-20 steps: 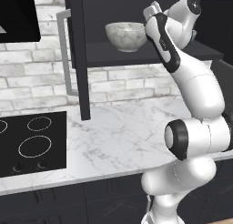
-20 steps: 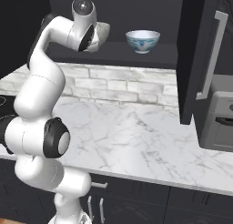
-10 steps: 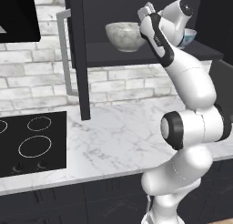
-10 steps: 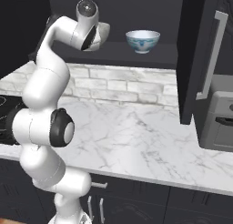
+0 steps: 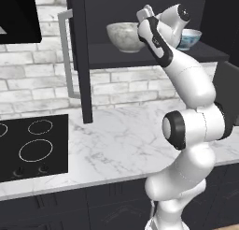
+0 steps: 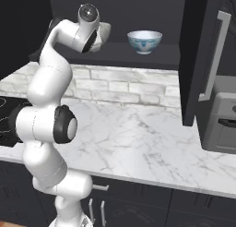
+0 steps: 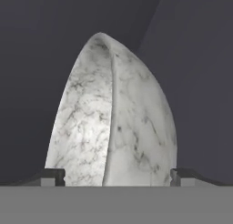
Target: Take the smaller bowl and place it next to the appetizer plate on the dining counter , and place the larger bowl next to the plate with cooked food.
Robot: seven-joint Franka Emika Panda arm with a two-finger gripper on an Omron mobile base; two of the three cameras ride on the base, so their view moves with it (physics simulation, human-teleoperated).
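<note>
Hand view showed the two dark fingertips (image 7: 53, 176) spread wide, one on each side of the large bowl (image 7: 113, 118), with its rim running between them. Whether the pads touched the stone wall could not be told, so no grip was certain; the jaws looked parted rather than pinched on it. The gripper (image 5: 145, 15) sat right at the near side of that marbled bowl (image 5: 125, 36) in the left base view, up at shelf height.

Outward from the fingers, the large bowl stood on the dark shelf (image 5: 140, 53) of an open cabinet. Well beyond it along the same shelf, past the wrist, stood the small bowl (image 6: 144, 40), pale blue with a white inside, upright and untouched. Below the fingers lay the marble worktop (image 6: 138, 138), and off to one side of them the black hob (image 5: 32, 145).

By my judgement the task was barely begun: neither bowl had left the shelf, and both still had to be carried to the dining counter and set beside their plates. The reach for the large bowl appeared to be the step in hand.

Counted: two bowls, one marbled and one blue; one shelf; one hob.
</note>
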